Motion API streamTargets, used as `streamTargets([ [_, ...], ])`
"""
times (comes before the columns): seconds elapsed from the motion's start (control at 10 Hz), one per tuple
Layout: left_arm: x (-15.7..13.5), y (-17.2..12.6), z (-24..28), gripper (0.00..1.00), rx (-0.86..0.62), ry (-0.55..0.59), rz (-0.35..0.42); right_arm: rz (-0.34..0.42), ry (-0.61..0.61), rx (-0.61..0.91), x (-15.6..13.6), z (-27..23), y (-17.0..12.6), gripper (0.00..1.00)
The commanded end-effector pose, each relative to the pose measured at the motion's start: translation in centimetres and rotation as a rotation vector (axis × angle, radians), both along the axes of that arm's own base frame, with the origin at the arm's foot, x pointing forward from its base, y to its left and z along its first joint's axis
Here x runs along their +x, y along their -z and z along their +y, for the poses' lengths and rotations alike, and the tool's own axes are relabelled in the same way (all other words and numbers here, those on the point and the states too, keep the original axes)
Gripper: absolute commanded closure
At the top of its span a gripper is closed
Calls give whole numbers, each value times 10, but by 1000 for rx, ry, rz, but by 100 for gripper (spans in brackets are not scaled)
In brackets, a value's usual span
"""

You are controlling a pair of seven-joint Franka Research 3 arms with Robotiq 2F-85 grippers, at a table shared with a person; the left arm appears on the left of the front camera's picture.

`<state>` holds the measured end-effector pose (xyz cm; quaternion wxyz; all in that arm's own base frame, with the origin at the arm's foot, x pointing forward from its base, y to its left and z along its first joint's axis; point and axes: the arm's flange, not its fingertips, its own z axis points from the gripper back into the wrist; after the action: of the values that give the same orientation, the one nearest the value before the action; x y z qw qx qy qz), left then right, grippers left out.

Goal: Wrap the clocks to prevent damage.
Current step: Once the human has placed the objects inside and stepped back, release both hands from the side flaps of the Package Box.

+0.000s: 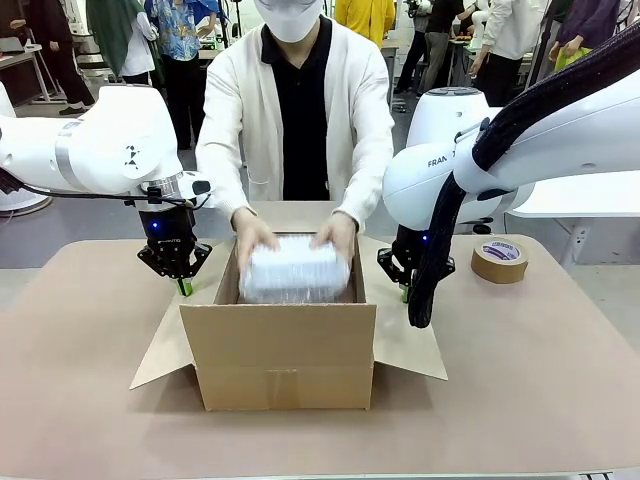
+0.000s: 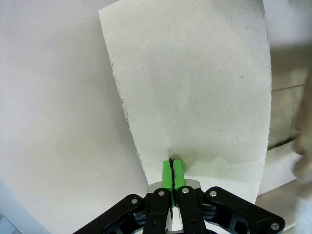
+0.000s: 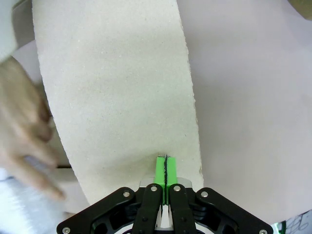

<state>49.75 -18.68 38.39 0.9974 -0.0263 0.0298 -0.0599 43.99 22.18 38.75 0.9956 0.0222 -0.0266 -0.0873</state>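
In the front view an open cardboard box stands in the middle of the worktop. The person at the far side holds a white, bubble-wrapped bundle in its opening, one hand at one end and the other hand at the opposite end. What is inside the wrapping I cannot tell.

My left tool points down at the box's left flap, and my right tool points down at the right flap. Both flaps are folded outward. From this side the tips are small, and my right arm's black cable sleeve hangs just beside the right one. A roll of tape lies on the worktop, well apart to my right.

My wrist views settle what the front view leaves vague. On the left, the green pads are pressed together with nothing between them, their tips resting on the pale inner face of the left flap. On the right it is the same: the tool is closed and empty, its pads set on the right flap. That view also catches a blurred hand at the box's edge and a corner of the bundle beneath it.
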Motion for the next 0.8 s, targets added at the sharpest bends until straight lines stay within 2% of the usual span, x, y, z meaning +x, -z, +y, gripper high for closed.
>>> streamTargets([
  [0.0, -1, 1, 0, 100, 5, 4, 7, -4, 0, 2, 0, 1, 0, 99],
  [0.7, -1, 1, 0, 100, 5, 4, 7, -4, 0, 2, 0, 1, 0, 99],
])
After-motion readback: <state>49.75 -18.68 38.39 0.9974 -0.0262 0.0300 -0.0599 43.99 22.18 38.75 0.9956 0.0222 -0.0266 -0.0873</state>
